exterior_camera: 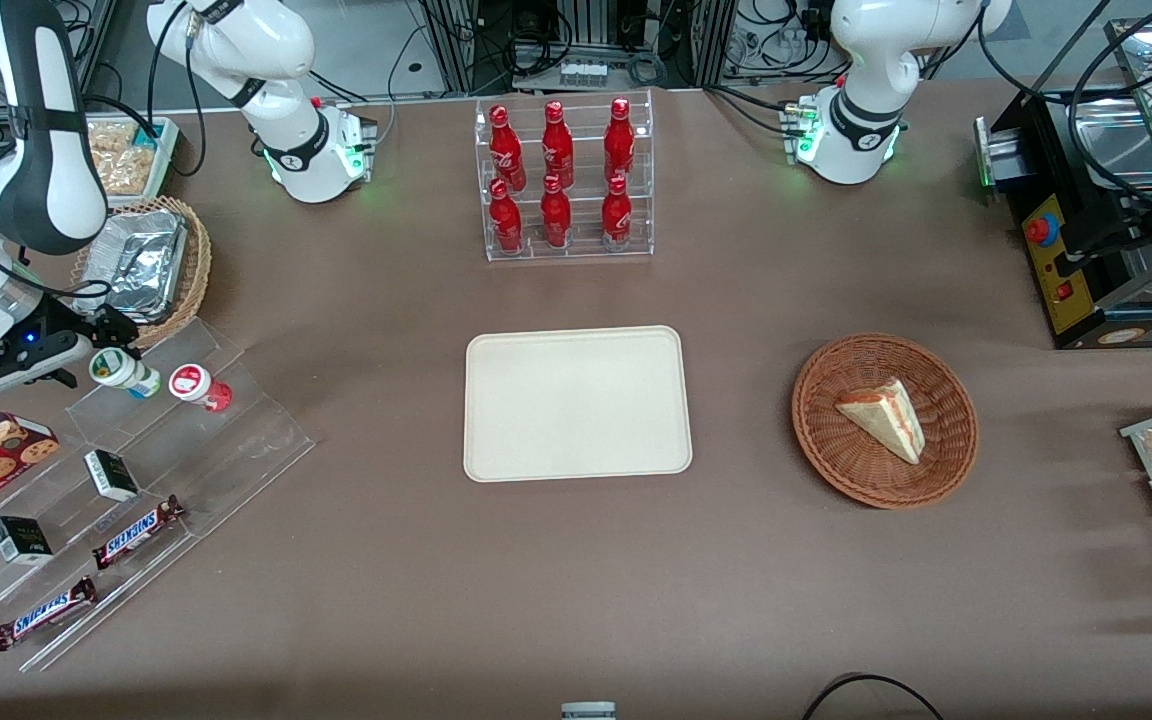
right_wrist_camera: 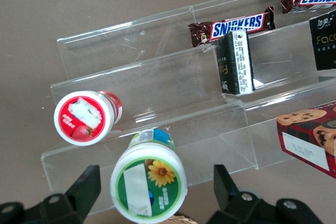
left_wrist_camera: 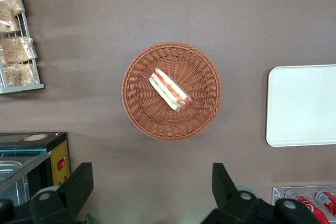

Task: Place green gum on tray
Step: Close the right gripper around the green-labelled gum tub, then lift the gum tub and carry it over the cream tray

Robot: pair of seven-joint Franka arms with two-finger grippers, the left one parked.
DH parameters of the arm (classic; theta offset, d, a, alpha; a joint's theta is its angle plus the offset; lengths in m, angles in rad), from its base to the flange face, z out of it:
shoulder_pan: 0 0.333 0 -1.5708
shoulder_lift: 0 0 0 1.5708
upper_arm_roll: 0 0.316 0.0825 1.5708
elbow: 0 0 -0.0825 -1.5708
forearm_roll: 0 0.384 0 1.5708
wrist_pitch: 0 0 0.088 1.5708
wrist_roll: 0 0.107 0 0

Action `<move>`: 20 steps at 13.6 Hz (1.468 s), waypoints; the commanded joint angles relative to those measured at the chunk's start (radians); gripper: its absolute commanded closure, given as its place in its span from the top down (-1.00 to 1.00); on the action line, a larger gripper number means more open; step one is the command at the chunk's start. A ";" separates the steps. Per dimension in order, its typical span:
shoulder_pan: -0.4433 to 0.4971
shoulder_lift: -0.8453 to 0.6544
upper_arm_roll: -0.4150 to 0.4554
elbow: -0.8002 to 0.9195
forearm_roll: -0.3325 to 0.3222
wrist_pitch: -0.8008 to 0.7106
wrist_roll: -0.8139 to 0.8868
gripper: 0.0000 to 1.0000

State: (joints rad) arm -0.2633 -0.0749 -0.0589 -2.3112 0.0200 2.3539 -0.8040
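A: Right wrist view first. What is the gripper (right_wrist_camera: 155,174) doing?

B: Its fingers (right_wrist_camera: 79,192) are spread wide, well above the green gum (right_wrist_camera: 148,190). It grips nothing.

A: And the gum?

B: On a step of the clear stand (exterior_camera: 236,440) at the working arm's end of the table, just beside the red-lidded bottle (exterior_camera: 198,386), which is nearer the tray.

A: The tray (exterior_camera: 576,402)?

B: Mid-table, well apart from the gum, and nearer the front camera than the rack of red bottles (exterior_camera: 562,180).
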 commanded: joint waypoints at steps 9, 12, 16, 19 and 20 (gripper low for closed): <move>0.035 0.012 0.004 0.132 0.009 -0.147 0.000 -1.00; 0.096 0.012 0.011 0.272 0.009 -0.316 0.084 -1.00; 0.329 0.026 0.010 0.383 0.008 -0.436 0.390 -1.00; 0.494 0.052 0.011 0.391 0.009 -0.433 0.654 -1.00; 0.537 0.070 0.011 0.406 0.008 -0.432 0.740 -1.00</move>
State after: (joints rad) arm 0.2166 -0.0468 -0.0347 -1.9545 0.0244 1.9449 -0.1790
